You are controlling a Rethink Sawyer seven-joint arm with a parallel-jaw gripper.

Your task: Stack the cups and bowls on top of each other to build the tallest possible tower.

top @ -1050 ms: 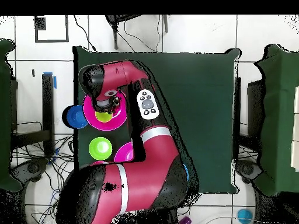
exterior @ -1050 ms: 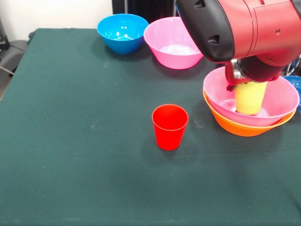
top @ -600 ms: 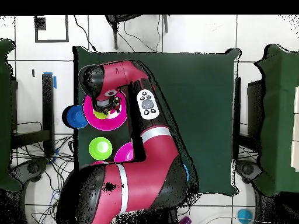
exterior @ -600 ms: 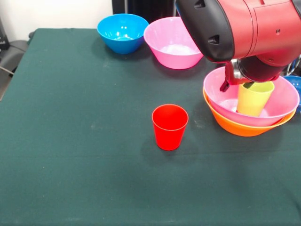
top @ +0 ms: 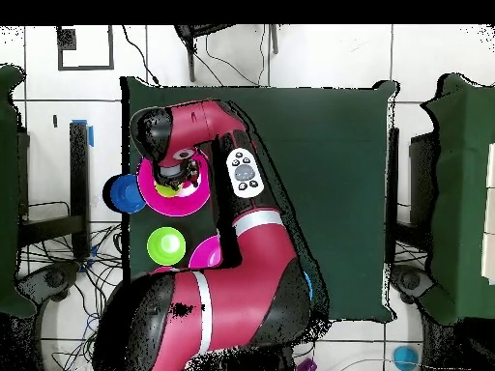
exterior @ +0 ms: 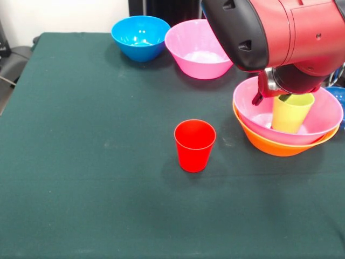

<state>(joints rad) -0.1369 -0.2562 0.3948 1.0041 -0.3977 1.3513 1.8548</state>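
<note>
A lime green cup (exterior: 291, 114) stands slightly tilted inside a big pink bowl (exterior: 323, 116), which is nested in the big orange bowl (exterior: 275, 145) at the right of the front view. My gripper (exterior: 270, 99) hangs just above the cup's rim, open, one dark finger (exterior: 257, 99) outside the cup; the arm hides most of it. The overhead view shows the gripper (top: 177, 172) over the same pink bowl (top: 147, 184). A red cup (exterior: 194, 144) stands upright alone mid-table.
A light blue bowl (exterior: 139, 36) and a second pink bowl (exterior: 197, 48) sit side by side at the far edge. A dark blue bowl (exterior: 338, 96) peeks in at the right edge. Overhead, a green bowl (top: 165, 245) and a magenta bowl (top: 206, 255) lie beside the arm.
A second ago the gripper covered the lime cup's top. It has since let go, so the cup's rim shows and the cup leans slightly.
</note>
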